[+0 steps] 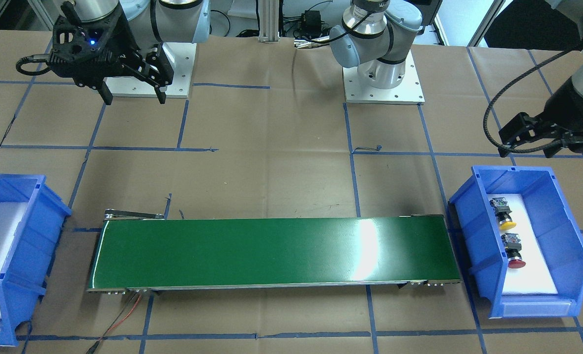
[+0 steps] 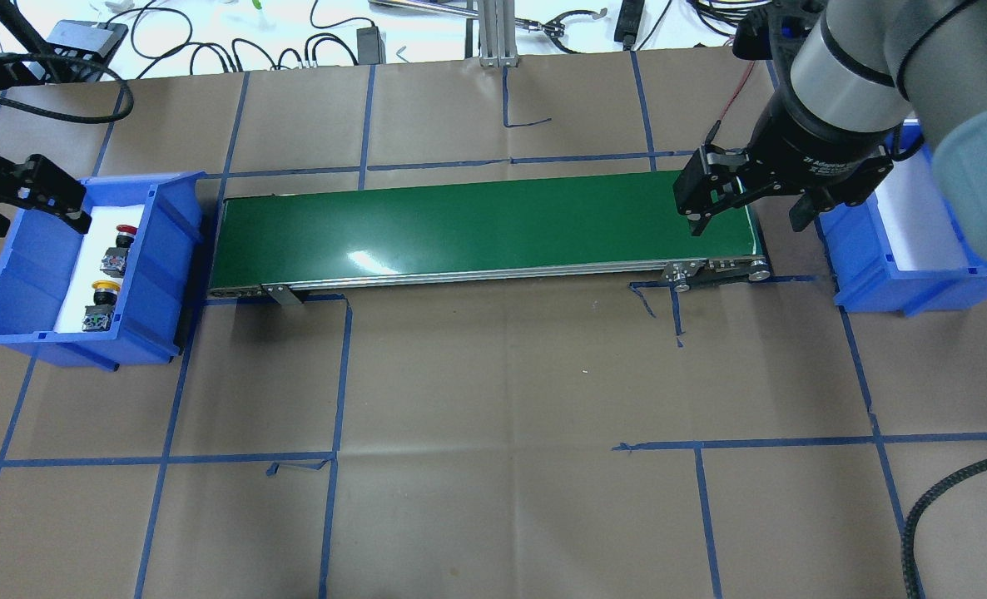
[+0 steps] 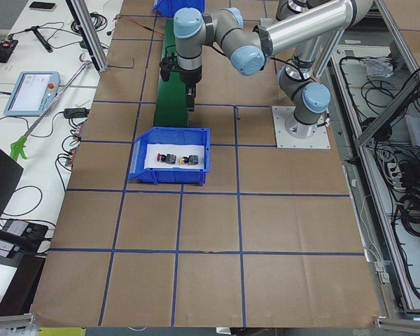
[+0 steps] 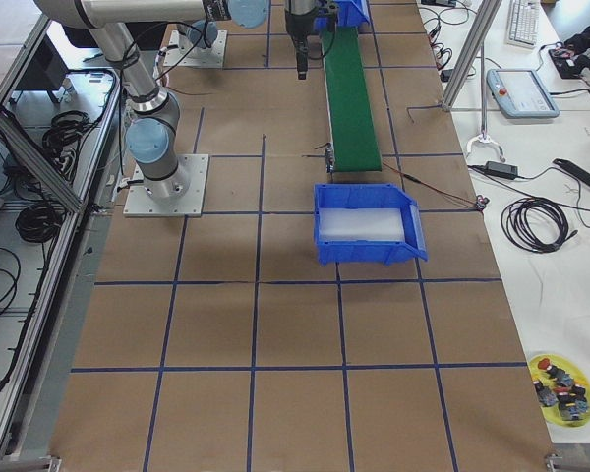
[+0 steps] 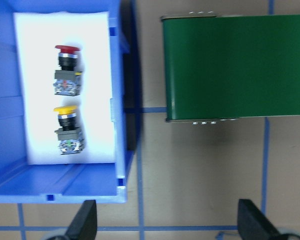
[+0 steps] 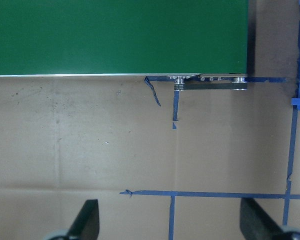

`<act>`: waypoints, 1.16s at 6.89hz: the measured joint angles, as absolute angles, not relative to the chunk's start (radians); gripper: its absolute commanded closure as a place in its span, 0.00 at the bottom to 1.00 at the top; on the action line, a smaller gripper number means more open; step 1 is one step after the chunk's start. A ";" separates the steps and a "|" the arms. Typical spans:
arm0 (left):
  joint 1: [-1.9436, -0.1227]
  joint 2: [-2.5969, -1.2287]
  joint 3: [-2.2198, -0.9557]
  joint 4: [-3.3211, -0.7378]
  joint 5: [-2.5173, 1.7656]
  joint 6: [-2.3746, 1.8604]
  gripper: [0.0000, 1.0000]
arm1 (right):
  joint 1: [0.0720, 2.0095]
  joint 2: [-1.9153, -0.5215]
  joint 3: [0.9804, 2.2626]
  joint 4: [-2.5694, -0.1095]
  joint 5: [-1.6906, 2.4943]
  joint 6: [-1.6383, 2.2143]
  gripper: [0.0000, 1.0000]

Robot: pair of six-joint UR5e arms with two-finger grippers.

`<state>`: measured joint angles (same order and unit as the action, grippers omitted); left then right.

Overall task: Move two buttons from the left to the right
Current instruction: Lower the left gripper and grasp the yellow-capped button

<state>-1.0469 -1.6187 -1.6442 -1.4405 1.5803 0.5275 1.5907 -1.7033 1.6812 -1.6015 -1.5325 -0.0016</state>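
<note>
Since both buttons [image 5: 67,132] sit untouched in the blue bin [image 5: 121,100], it's step one: left gripper [image 5: 168,220], fingers wide apart, should shift toward roughly eleven o'clock and drop.

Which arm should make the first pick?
Left. The left gripper, open, hangs by the bin holding the red button and yellow button. The right gripper is at the belt's far end, away from them.

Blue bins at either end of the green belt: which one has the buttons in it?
The bin at the robot's left end: the red button and the yellow button lie on its white liner. The other bin shows only bare liner.
</note>
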 measured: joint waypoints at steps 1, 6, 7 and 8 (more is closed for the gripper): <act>-0.995 -1.645 -1.648 -1.407 1.580 0.585 0.01 | 1.591 -1.703 1.681 -1.602 -1.532 -0.002 0.00; -0.941 -1.750 -1.787 -1.150 1.571 0.639 0.01 | 1.591 -1.703 1.681 -1.601 -1.532 -0.002 0.00; -0.926 -1.772 -1.826 -1.098 1.568 0.640 0.01 | 1.591 -1.703 1.681 -1.602 -1.532 -0.002 0.00; -0.913 -1.792 -1.864 -1.041 1.566 0.641 0.01 | 1.591 -1.703 1.681 -1.601 -1.532 -0.002 0.00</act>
